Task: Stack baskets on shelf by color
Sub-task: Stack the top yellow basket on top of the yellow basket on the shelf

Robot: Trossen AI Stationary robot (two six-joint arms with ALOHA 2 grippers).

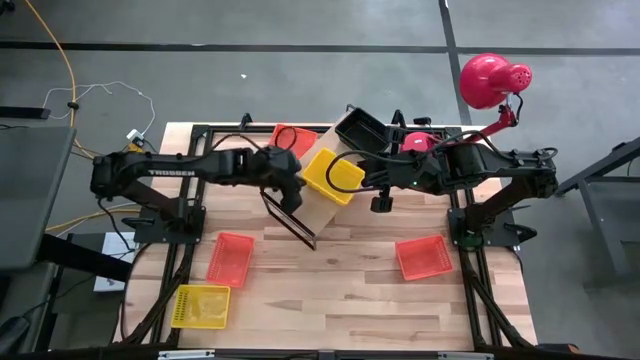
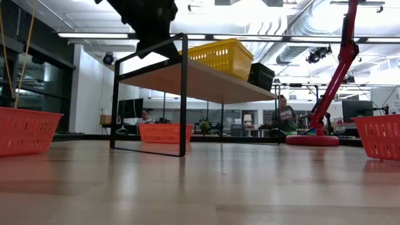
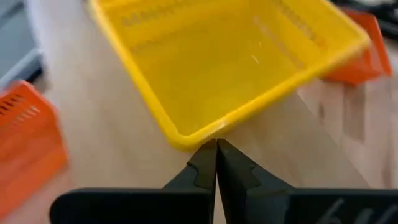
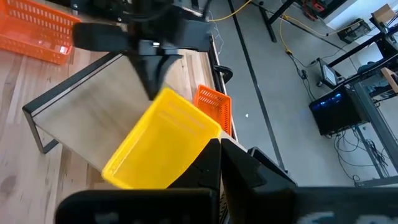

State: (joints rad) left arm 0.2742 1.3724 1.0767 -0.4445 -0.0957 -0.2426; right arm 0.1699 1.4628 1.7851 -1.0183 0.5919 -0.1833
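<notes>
The yellow basket (image 1: 333, 175) is found on the shelf (image 1: 318, 205), flanked by the closed left gripper (image 3: 216, 163) and closed right gripper (image 4: 221, 163). A black basket (image 1: 361, 130) is set just beyond.

Shelf (image 1: 318, 205): light-wood board on a black wire frame, set diagonally mid-tabletop. Yellow basket (image 1: 333, 175): mesh, upright, askew on the shelf. Black basket (image 1: 361, 130): at the shelf's far end. Orange basket (image 1: 293, 138): on the tabletop beside the shelf's far side. Further orange baskets: near left (image 1: 231, 257), near right (image 1: 424, 257). Second yellow basket (image 1: 201, 305): near-left corner.
</notes>
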